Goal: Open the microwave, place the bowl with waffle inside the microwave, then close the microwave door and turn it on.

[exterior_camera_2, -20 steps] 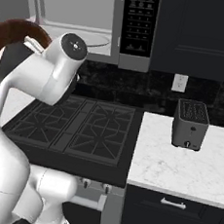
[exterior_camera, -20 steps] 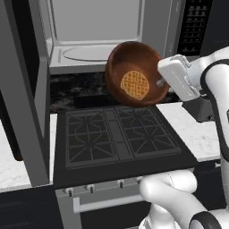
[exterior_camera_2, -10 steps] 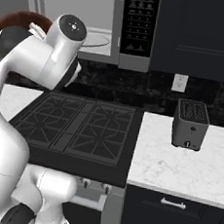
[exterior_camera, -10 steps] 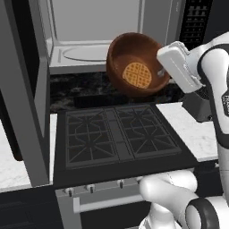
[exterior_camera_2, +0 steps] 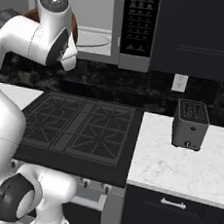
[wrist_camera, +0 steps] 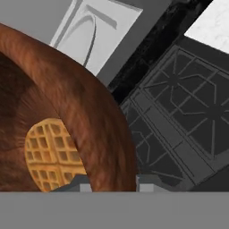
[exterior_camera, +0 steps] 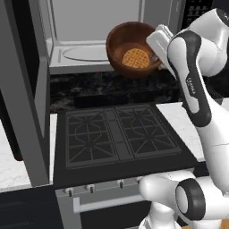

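The microwave (exterior_camera: 89, 27) stands open above the stove, its pale interior and round turntable (exterior_camera: 85, 53) showing. The microwave door (exterior_camera: 27, 94) swings out to the left. The reddish-brown bowl (exterior_camera: 129, 38) hangs tilted in front of the opening's right half, at sill height, with the golden waffle (exterior_camera: 135, 58) lying inside. My gripper (exterior_camera: 156, 47) is shut on the bowl's right rim. In the hand view the bowl (wrist_camera: 94, 112) and waffle (wrist_camera: 51, 154) sit close, the rim running between my fingertips (wrist_camera: 82, 186). The arm hides most of the bowl (exterior_camera_2: 32, 13) from the right.
A black gas stove (exterior_camera: 116, 134) lies below the bowl. The microwave's black button panel (exterior_camera_2: 138, 21) is at its right. A small dark grey toaster (exterior_camera_2: 190, 123) stands on the white marble counter (exterior_camera_2: 176, 169) to the right. A dark cabinet is to the right of the microwave.
The arm has raised the bowl with the waffle from below the microwave's sill up to the level of the opening and closer to it.
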Tool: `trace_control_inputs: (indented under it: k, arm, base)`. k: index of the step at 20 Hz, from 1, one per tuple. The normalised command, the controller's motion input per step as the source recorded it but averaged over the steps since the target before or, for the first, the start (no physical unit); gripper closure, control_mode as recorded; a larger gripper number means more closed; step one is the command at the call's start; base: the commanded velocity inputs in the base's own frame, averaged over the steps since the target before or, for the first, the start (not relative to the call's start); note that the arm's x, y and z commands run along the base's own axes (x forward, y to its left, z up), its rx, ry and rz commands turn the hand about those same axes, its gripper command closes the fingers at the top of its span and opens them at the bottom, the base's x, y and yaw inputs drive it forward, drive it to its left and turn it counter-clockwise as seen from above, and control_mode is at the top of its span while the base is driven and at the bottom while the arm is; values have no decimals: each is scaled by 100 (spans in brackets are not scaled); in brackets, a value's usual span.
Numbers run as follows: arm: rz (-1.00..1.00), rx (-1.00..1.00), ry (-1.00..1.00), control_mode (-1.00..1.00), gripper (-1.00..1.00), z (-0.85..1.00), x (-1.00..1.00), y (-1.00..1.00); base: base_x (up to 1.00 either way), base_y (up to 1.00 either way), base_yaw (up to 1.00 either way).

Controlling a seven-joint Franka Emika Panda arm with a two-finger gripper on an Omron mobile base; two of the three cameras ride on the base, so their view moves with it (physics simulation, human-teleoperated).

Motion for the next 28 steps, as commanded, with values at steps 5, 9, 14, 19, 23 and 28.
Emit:
trace_control_inputs:
  k: [5,9,14,19,23,28]
  arm:
    - [-33,3,18,-100,100,9,79,0]
    - [-24,12,0,-100,100,35,44,0]
    - [-24,16,5,-100,100,10,41,13]
    - [-18,16,13,-100,100,0,55,25]
    - [-7,15,3,-100,100,0,25,37]
    - [-7,11,0,-100,100,-4,36,51]
  base:
    - [0,0,0]
    - [0,0,0]
    - [0,0,0]
    - [0,0,0]
    - [0,0,0]
    - [0,0,0]
